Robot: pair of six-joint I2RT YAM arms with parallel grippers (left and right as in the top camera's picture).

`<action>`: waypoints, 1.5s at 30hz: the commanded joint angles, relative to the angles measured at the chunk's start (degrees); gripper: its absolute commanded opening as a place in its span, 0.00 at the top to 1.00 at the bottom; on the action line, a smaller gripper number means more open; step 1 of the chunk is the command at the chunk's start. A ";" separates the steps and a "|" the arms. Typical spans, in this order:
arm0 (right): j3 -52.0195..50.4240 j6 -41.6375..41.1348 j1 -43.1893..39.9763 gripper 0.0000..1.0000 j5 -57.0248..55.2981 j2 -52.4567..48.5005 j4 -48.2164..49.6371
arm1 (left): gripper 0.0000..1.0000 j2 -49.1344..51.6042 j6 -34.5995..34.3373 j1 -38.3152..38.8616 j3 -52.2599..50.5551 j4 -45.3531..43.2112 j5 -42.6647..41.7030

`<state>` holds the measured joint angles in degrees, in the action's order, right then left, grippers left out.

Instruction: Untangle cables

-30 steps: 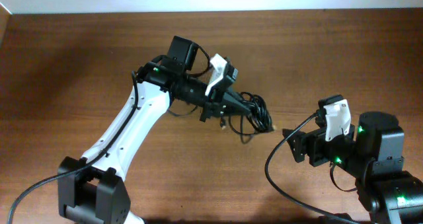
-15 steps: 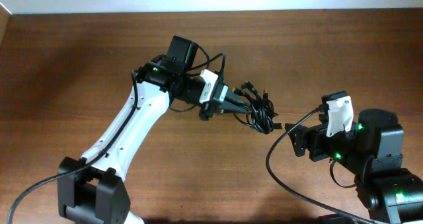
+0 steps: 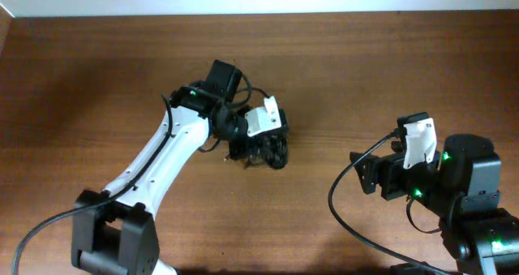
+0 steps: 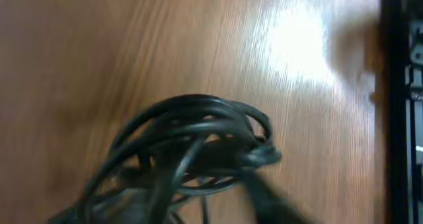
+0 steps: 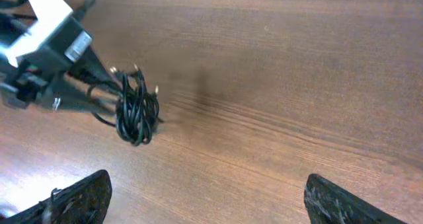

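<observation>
Cables [image 3: 272, 151] are sitting as one tight black knot just left of centre in the overhead frame. The left gripper [image 5: 116, 97] is poking into it, and its jaws are parting. The right gripper [image 5: 206, 179] is waiting lower right, spread wide and empty. I'd be pinning one loop, then drawing a plug end slowly across the table [image 3: 97, 64].
</observation>
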<state>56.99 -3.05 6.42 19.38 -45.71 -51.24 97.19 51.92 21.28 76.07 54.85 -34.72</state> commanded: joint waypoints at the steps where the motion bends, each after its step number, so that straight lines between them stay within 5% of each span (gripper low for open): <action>1: 1.07 -0.44 -0.17 0.08 0.52 -0.02 -0.09 | 0.01 -1.27 -3.82 -0.04 -1.29 -0.02 1.57; 4: 1.07 -0.42 -0.17 0.08 0.50 -0.02 -0.61 | 0.01 -1.27 -9.51 -0.07 -1.29 -0.09 1.60; 7: 1.07 -0.44 -0.17 0.08 0.28 -0.02 -0.87 | 0.01 -1.27 -30.84 0.81 -1.36 0.37 1.51; 10: 1.07 -2.05 -0.17 0.08 -3.67 -0.02 -1.81 | 0.01 -1.27 -33.81 7.39 -1.38 1.01 2.40; 14: 1.07 -3.93 -0.17 0.08 -7.65 -0.02 -3.91 | 0.01 -1.27 -47.23 15.96 -1.79 0.83 23.41; 26: 1.05 -3.91 -0.17 0.08 -7.63 -0.02 -4.33 | 0.02 -1.25 -47.78 18.71 -22.62 -24.24 25.55; 28: 1.05 -3.93 -0.17 0.08 -7.63 -0.02 -4.57 | 0.34 -1.20 -47.58 18.71 -22.73 -24.76 25.55; 31: 1.05 -3.91 -0.17 0.08 -7.63 -0.02 -4.94 | 1.00 -1.20 -47.60 18.71 -22.73 -25.09 23.52; 35: 1.05 -9.49 -0.17 0.08 -7.91 -0.02 -5.40 | 1.00 -2.71 -46.07 18.69 -21.75 -26.80 15.30; 41: 1.07 -18.91 -0.17 0.01 0.81 -0.02 -9.40 | 1.00 -26.21 -42.47 14.91 -19.26 -29.22 13.49; 45: 1.07 -15.19 -0.07 0.00 12.02 -0.02 -7.91 | 1.00 -34.75 -51.15 7.87 -19.26 -30.27 13.49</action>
<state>57.12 -20.43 6.42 23.35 -45.71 -60.60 65.12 7.01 32.08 55.42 25.52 -20.14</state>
